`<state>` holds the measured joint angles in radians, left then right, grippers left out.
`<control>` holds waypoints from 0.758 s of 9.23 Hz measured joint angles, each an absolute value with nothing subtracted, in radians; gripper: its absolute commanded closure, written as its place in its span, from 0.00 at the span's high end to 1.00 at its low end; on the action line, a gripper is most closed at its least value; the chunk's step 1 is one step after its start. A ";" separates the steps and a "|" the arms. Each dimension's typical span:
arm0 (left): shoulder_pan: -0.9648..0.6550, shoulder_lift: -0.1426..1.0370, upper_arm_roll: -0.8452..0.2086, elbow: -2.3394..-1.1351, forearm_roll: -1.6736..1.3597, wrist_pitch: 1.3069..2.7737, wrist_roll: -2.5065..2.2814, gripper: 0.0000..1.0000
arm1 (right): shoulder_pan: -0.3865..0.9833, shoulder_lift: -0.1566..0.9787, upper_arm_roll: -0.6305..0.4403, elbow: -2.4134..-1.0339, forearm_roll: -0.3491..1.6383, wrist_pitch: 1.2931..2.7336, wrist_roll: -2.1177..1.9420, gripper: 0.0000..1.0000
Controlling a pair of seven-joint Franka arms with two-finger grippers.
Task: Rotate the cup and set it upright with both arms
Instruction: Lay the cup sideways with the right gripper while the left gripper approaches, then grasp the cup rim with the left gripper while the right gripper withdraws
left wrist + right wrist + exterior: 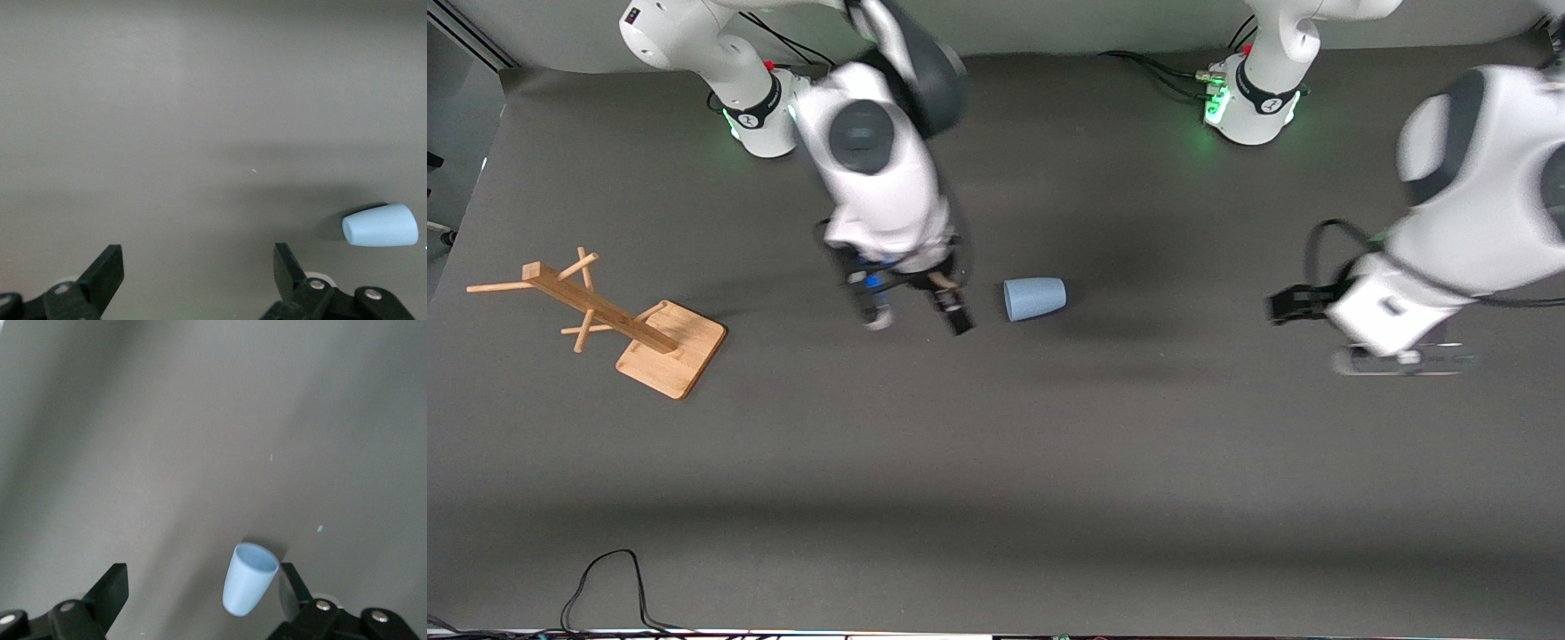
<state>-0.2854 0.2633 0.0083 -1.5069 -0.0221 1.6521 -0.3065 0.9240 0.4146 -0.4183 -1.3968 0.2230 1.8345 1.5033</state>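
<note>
The light-blue cup [1034,298] lies on its side on the dark table, its wider end toward the right arm's end of the table. My right gripper [916,318] is open and empty, well above the cup and on the right arm's side. In the right wrist view the cup [250,580] lies close to one finger, on the table well below the open gripper [203,577], with its open mouth showing. My left gripper [1403,359] is open and empty, well apart from the cup toward the left arm's end. In the left wrist view the cup [380,225] lies off to one side of the gripper [198,257].
A wooden peg rack [587,307] on a square wooden base [671,348] stands upright at the right arm's end of the table. A black cable [605,582] loops at the table edge nearest the front camera.
</note>
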 measured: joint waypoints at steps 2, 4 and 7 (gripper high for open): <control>-0.495 0.366 0.002 -1.481 0.047 1.682 -0.539 1.00 | 0.822 0.331 -0.437 -1.403 0.223 1.760 1.244 1.00; -0.657 0.520 -0.004 -1.368 0.074 1.705 -0.679 1.00 | 0.769 0.253 -0.512 -1.417 0.224 1.699 0.971 1.00; -0.799 0.776 -0.003 -1.114 0.155 1.774 -0.798 1.00 | 0.763 0.170 -0.691 -1.433 0.224 1.637 0.602 1.00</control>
<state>-0.7988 0.7763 -0.0035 -1.1138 0.1548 1.7735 -0.7979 0.7634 0.1702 -0.6908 -1.4333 0.2243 1.6367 0.6016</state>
